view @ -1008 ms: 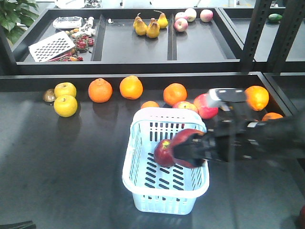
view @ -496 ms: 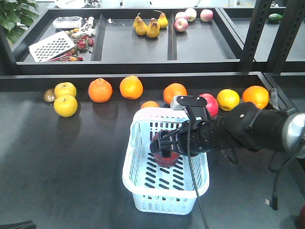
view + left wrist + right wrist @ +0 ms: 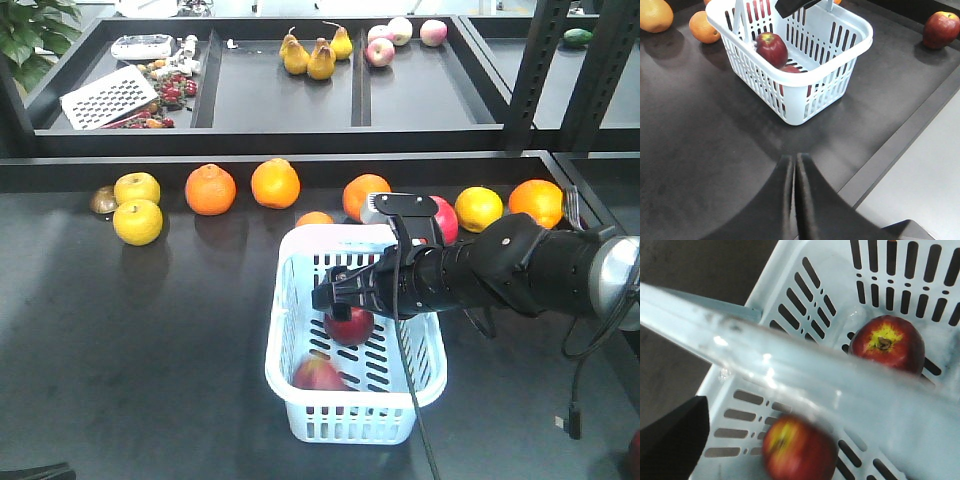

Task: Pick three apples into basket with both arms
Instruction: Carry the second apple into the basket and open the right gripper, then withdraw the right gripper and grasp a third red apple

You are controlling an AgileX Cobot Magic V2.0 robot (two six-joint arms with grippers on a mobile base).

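Note:
The pale blue-white basket [image 3: 279, 332] stands mid-table and also shows in the left wrist view [image 3: 805, 81]. Two dark red apples lie in it: one in the middle [image 3: 349, 325] [image 3: 886, 343] [image 3: 771, 49], and one blurred at the front [image 3: 317, 374] [image 3: 797, 450]. A third dark red apple [image 3: 940, 29] sits on the table near its front right edge. My right gripper [image 3: 335, 296] hangs open over the basket, holding nothing, with one black finger [image 3: 670, 440] in view. My left gripper [image 3: 794, 159] is shut and empty, low near the table's front.
Oranges [image 3: 274, 183] [image 3: 210, 189] and yellow fruits [image 3: 137, 221] line the back of the table. A red-pink apple [image 3: 445, 216] lies behind my right arm. The rear shelf holds pears [image 3: 308, 56], pale apples [image 3: 380, 50] and a grater [image 3: 108, 97]. Black uprights [image 3: 535, 70] stand at the right.
My right gripper lowered the apple into the basket and let it go. That apple now lies blurred at the basket's front. The basket has shifted slightly to the right.

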